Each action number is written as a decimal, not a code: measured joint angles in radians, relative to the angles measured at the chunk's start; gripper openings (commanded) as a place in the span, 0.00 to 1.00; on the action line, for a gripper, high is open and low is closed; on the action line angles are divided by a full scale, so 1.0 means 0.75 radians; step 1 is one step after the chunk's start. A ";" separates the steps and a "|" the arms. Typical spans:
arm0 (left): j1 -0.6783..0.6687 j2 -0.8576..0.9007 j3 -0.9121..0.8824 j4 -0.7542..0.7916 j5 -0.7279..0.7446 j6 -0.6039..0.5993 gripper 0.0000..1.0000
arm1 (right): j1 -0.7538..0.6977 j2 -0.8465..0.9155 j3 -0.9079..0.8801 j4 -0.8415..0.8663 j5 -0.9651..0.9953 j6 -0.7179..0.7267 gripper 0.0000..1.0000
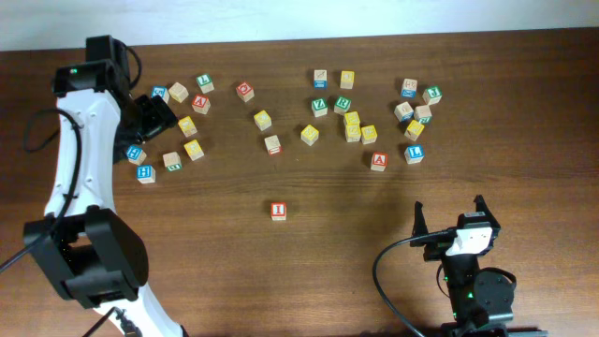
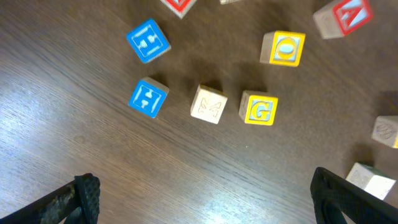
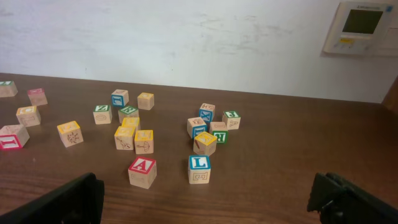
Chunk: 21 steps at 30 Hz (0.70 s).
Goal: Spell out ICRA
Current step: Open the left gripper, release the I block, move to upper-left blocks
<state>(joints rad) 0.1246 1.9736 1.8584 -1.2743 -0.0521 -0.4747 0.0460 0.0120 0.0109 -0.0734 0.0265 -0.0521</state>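
The red I cube (image 1: 278, 211) sits alone in the middle of the table. One red A cube (image 1: 378, 161) (image 3: 142, 172) lies right of centre, and a second red A cube (image 1: 200, 103) (image 2: 345, 15) lies near the left arm. A green cube (image 3: 219, 135) in the right cluster seems to carry an R. I read no C on any yellow cube. My left gripper (image 1: 155, 116) (image 2: 208, 205) hovers open above some letter cubes, holding nothing. My right gripper (image 1: 449, 220) (image 3: 214, 208) is open and empty near the front edge.
Loose letter cubes are scattered across the back half. Under the left wrist lie a blue H (image 2: 148, 98), another blue cube (image 2: 148, 41), a plain M (image 2: 208, 104), a yellow G (image 2: 260, 109) and a yellow O (image 2: 285, 48). A blue L (image 3: 199, 169) sits beside the right A.
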 measured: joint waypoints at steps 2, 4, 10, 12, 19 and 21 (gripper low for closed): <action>-0.010 0.001 -0.021 0.014 0.006 0.000 0.99 | 0.000 0.000 0.000 0.000 0.001 0.000 0.98; -0.014 0.002 -0.023 0.051 0.034 -0.001 0.99 | 0.000 0.000 0.000 0.000 0.000 -0.001 0.98; -0.044 0.002 -0.026 0.212 0.106 -0.001 0.99 | 0.000 0.000 0.000 0.000 0.001 -0.001 0.98; -0.076 0.002 -0.026 0.263 0.111 -0.001 0.99 | 0.001 0.000 0.000 0.000 0.000 -0.001 0.98; -0.272 0.005 -0.027 0.351 0.115 -0.001 0.99 | 0.000 0.000 0.000 0.000 0.000 -0.001 0.98; -0.341 0.007 -0.027 0.355 0.104 -0.001 0.99 | 0.000 0.000 0.000 0.000 0.000 -0.001 0.98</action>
<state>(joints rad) -0.1310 1.9785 1.8378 -1.0084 0.0257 -0.4751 0.0460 0.0120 0.0109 -0.0734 0.0265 -0.0528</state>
